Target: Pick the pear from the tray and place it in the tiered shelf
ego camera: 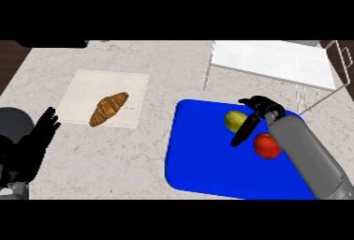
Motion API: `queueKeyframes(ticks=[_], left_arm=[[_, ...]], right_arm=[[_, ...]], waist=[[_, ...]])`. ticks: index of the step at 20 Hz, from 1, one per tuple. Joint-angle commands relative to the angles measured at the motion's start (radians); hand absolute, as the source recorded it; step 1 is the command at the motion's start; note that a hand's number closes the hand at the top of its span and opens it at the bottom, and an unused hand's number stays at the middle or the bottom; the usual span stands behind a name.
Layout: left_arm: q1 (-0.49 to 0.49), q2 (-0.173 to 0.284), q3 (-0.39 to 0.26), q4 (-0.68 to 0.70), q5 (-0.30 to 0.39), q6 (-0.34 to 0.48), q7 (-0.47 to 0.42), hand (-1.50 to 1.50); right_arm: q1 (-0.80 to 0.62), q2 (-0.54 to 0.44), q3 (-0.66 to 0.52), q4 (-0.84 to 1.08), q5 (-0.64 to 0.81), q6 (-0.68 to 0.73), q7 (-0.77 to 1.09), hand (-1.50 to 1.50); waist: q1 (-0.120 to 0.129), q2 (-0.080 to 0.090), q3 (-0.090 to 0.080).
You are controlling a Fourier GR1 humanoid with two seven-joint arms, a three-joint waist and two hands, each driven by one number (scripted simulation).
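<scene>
A yellow-green pear lies on the blue tray, near its far edge. My right hand hovers just right of and over the pear, thumb hanging down beside it and fingers curled loosely, not closed around the fruit. A red apple sits on the tray close to my right forearm. The white tiered shelf stands behind the tray at the upper right. My left hand rests open at the left edge, fingers up.
A croissant lies on a pale cutting board to the left of the tray. Marble counter spreads between board and tray. A dark wall strip runs along the far left corner.
</scene>
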Motion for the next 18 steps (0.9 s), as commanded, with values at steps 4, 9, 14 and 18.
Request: queueKeyframes(ticks=[4, 9, 14, 18], left_arm=[[-0.028, -0.025, 0.011, -0.01, -0.021, 0.003, 0.035, 0.0], [-0.018, -0.013, 0.027, -0.025, -0.021, -0.014, 0.051, 0.0], [0.013, -0.009, 0.039, -0.023, -0.023, -0.029, 0.021, 0.0], [0.008, -0.006, 0.056, -0.025, 0.006, -0.052, 0.032, 0.0]], right_arm=[[0.036, 0.078, -0.005, 0.062, 0.067, -0.011, 0.009, -1.5], [0.026, 0.097, -0.044, 0.085, 0.058, 0.009, 0.016, 1.5], [0.047, 0.091, -0.046, 0.076, 0.091, 0.005, -0.062, 1.5], [0.096, 0.095, -0.016, 0.085, 0.148, -0.021, -0.129, 1.5]], waist=[[-0.005, 0.011, 0.006], [-0.001, 0.01, 0.007], [0.002, 0.012, 0.007], [0.003, 0.013, 0.007]])
